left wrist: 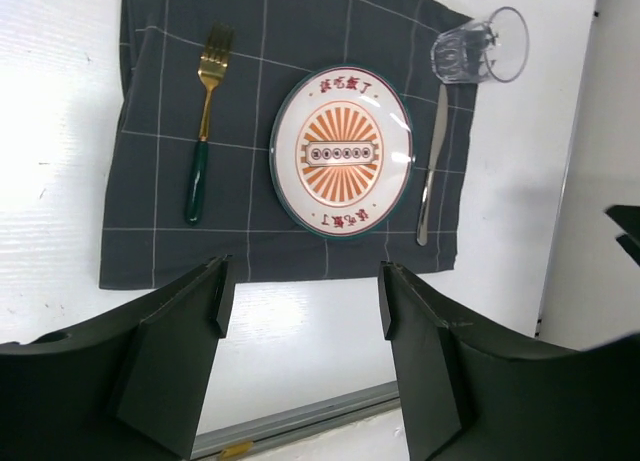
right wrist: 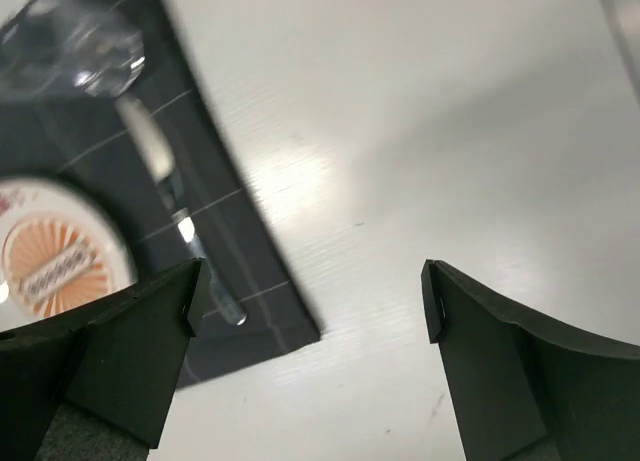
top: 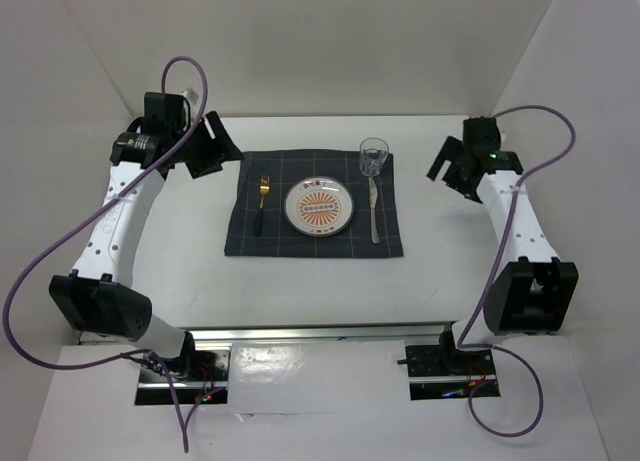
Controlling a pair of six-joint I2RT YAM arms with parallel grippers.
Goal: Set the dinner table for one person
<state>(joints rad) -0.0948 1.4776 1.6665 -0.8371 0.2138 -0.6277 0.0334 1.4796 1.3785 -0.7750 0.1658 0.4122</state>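
On the white dinner table lies a dark grid-lined mat. At its centre sits a plate with an orange sunburst. A gold fork with a green handle lies left of the plate, a silver knife right of it. A clear glass stands at the mat's far right corner. My left gripper hangs open off the mat's far left corner, holding nothing. My right gripper is open and empty, right of the glass. The left wrist view shows the plate, fork, knife and glass beyond the left gripper.
A metal rail runs along the table's near edge by the arm bases. White walls close in the back and both sides. In the right wrist view, bare tabletop lies under the right gripper, with the mat's corner at its left.
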